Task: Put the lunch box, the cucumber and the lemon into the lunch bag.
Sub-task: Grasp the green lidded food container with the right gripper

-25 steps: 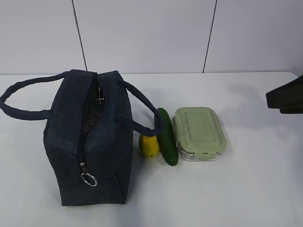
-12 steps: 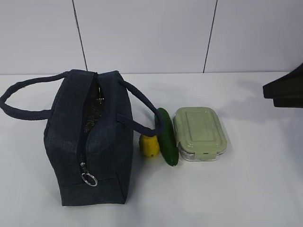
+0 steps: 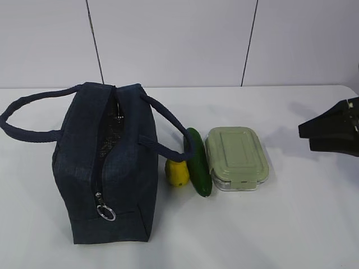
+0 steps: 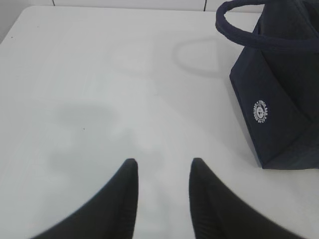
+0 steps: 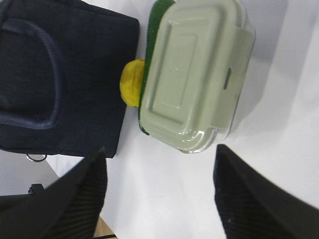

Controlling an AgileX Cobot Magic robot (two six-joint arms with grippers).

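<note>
One lunch bag [image 3: 105, 162], dark navy, standing upright toward the left edge of the white table [image 3: 291, 224], zipper partly open along the top with the metal ring pull [image 3: 105, 212] hanging at the near end; two looped strap handles, one lying out toward the left edge, the other drooping to the right over the far end of the cucumber. One lemon [image 3: 176, 171], yellow, just right of the bag and touching the cucumber's left flank. One cucumber [image 3: 198, 161], dark green, lying between lemon and lunch box, running from far to near. One lunch box [image 3: 235, 157], clear glass under a pale green lid, just right of the cucumber, near the table's middle. Two grippers: right gripper [image 5: 159, 191] spread wide and empty, hovering above bare table well to the right of the lunch box, seen as a dark shape at the right edge in the exterior view; left gripper [image 4: 162, 199] parted with nothing between its fingers, above bare table left of the bag.
</note>
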